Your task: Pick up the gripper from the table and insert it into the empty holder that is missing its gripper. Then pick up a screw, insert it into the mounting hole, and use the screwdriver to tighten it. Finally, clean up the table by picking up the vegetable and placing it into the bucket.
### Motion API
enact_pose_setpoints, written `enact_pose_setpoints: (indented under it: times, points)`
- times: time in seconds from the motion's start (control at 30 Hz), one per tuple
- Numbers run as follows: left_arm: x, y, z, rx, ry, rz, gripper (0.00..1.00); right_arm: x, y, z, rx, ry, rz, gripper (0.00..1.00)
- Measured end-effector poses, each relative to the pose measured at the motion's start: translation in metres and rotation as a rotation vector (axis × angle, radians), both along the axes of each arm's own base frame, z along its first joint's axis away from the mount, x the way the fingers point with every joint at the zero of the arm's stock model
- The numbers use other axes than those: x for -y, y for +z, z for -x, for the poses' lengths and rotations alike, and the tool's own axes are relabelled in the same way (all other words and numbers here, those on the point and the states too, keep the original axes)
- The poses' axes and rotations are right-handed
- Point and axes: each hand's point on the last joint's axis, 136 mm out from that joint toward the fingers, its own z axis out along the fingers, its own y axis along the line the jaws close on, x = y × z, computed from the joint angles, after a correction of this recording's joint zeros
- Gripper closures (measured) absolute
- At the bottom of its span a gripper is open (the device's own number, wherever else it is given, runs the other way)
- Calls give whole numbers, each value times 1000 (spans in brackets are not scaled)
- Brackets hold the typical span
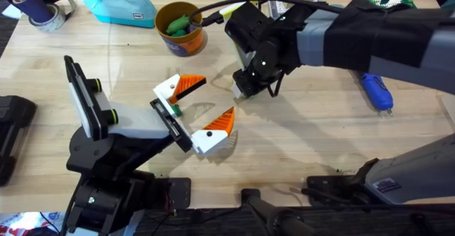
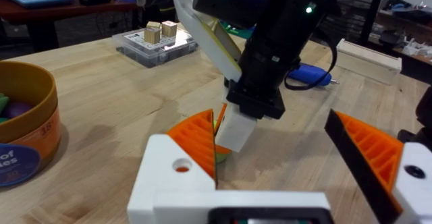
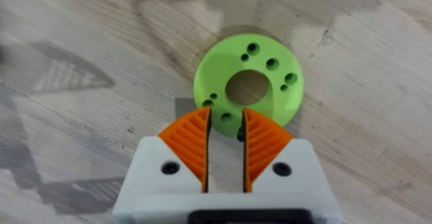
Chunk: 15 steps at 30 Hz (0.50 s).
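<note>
Lying flat on desk: green disc (image 3: 248,82), rim between right gripper (image 3: 226,143) fingertips, nearly closed. Left gripper (image 1: 202,106) fingers wide apart.

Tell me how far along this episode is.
Done: hard to confirm, though green items already lie in the bucket. In hand: the right gripper is down at a green perforated disc on the table; the left gripper is open, holding nothing. Left: the screwdriver lies untouched, so tightening seems not yet done.
</note>
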Motion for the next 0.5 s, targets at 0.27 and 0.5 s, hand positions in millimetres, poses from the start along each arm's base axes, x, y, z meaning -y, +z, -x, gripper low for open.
enact_pose_setpoints:
  times: [0.27, 0.5]
  points:
    - [0, 0, 0, -1, 1, 0, 10, 2, 0, -4, 10, -30, 1, 736]
    - [0, 0, 0, -1, 1, 0, 10, 12, 8, -12, 43, -105, 7, 736]
